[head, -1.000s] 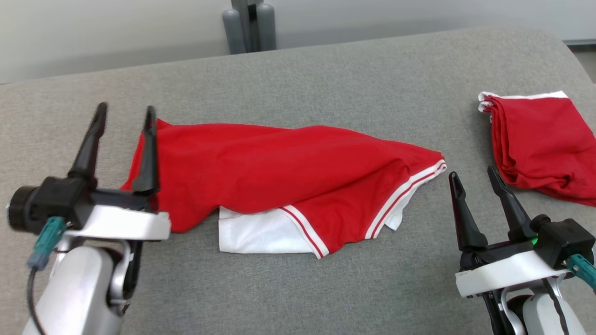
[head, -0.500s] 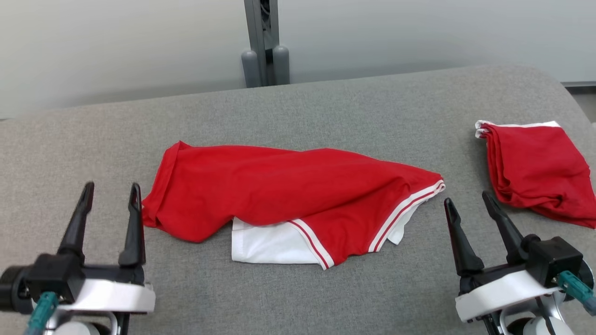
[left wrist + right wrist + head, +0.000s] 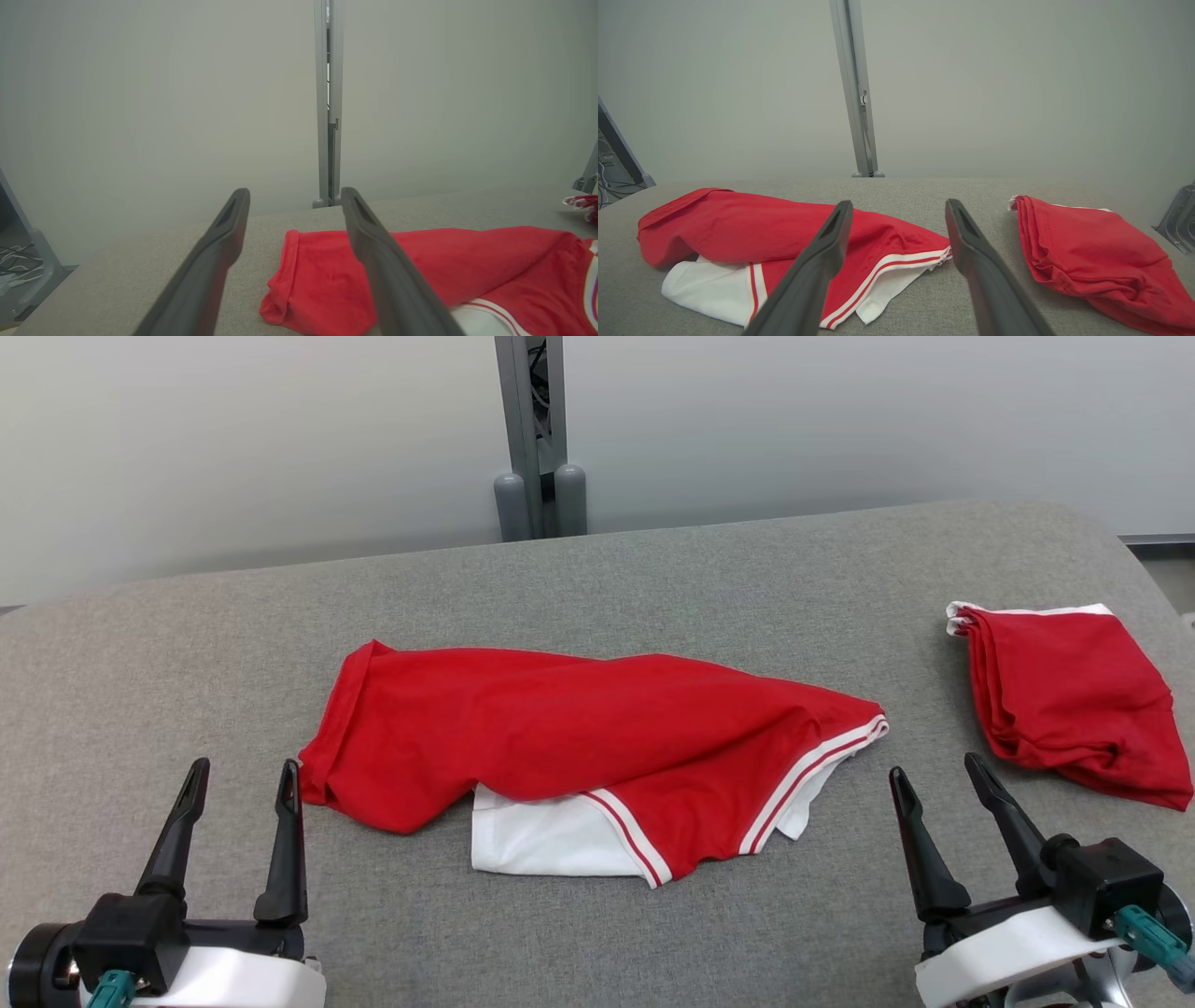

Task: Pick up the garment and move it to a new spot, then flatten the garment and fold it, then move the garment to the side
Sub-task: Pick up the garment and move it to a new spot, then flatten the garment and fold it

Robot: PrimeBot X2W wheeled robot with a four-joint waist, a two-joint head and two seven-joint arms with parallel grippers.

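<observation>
Backing off the red garment (image 3: 560, 728) ahead, the left gripper (image 3: 245, 767) is gaping empty, like the right gripper (image 3: 935, 767), so flattening likely follows.

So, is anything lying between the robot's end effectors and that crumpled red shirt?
Nothing visible does. Bare grey surface separates the left end effector and the right end effector from the garment; the folded red garment lies apart, far right.

Bare grey surface (image 3: 920, 709) lies open between the garment (image 3: 560, 728) and the folded red pile (image 3: 1064, 700).
</observation>
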